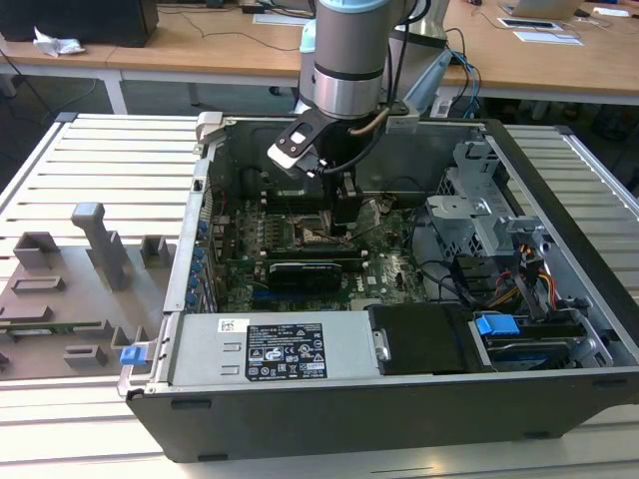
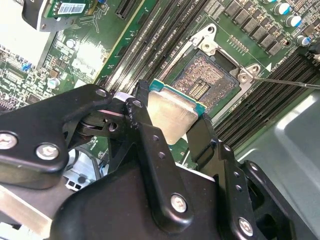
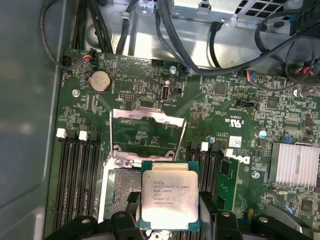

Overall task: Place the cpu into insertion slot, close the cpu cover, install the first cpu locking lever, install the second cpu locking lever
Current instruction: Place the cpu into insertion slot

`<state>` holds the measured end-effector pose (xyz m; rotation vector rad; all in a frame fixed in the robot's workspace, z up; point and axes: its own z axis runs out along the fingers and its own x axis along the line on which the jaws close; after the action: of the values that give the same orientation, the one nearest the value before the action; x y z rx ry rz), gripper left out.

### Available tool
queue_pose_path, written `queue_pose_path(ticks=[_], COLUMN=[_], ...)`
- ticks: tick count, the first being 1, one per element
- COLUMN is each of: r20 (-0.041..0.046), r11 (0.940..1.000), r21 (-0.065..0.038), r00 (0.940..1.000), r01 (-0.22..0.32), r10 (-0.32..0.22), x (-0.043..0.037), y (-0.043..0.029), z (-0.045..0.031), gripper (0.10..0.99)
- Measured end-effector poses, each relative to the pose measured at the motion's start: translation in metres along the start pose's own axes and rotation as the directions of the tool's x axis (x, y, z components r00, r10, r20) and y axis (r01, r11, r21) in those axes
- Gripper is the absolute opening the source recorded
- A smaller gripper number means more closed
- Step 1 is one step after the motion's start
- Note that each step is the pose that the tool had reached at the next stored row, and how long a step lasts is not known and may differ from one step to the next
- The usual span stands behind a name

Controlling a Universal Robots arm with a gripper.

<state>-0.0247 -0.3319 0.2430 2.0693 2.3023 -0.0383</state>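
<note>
Progress: first step under way, none finished. The cpu (image 3: 170, 195) is off the board, clamped by two opposite edges between the black fingers (image 2: 145, 125) of the gripper (image 2: 171, 112), with its metal top facing the wrist cameras. The insertion slot (image 2: 207, 80) is bare: in the second wrist view its tan contact field is open to view and nothing is seated in it. In the first wrist view the chip overlaps part of the slot and hides it. I judge it hangs above the slot and a little off centre rather than resting in the frame, but the gap cannot be read for sure.

The cpu cover (image 3: 147, 115) is swung open, standing back from the slot with green board showing through its window. A thin wire rod (image 2: 285, 81) runs out from the slot's corner across the memory slots (image 2: 265, 102); this is likely one locking lever, unlatched. The other lever I cannot pick out. Left to do, by my reading: seat the chip, shut the cover, fasten both levers.

Arm pose: in the exterior view the arm (image 1: 344, 60) drops almost straight down into the open computer case (image 1: 379, 409), which lies on its side on the slatted bench (image 1: 110, 160). The wrist is low, and the gripper is close over the motherboard (image 1: 399, 269) near the case's middle, beyond the grey power supply (image 1: 290, 349) at the near wall.
</note>
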Motion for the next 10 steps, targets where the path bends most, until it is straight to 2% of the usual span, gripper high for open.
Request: queue_pose_path(ticks=[5,7,10], r20=[0.0001,0.0000,0.0001], r11=[1.0000,1.0000,1.0000], r21=[0.000,0.000,0.000], r00=[1.0000,1.0000,1.0000], r01=[-0.002,-0.002,-0.002], r10=[0.002,0.002,0.002], x=[0.0061,0.0078,0.0090], y=[-0.0083,-0.0168,-0.0254], z=[0.0001,0.0004,0.0007], gripper=[0.545,0.545,0.545])
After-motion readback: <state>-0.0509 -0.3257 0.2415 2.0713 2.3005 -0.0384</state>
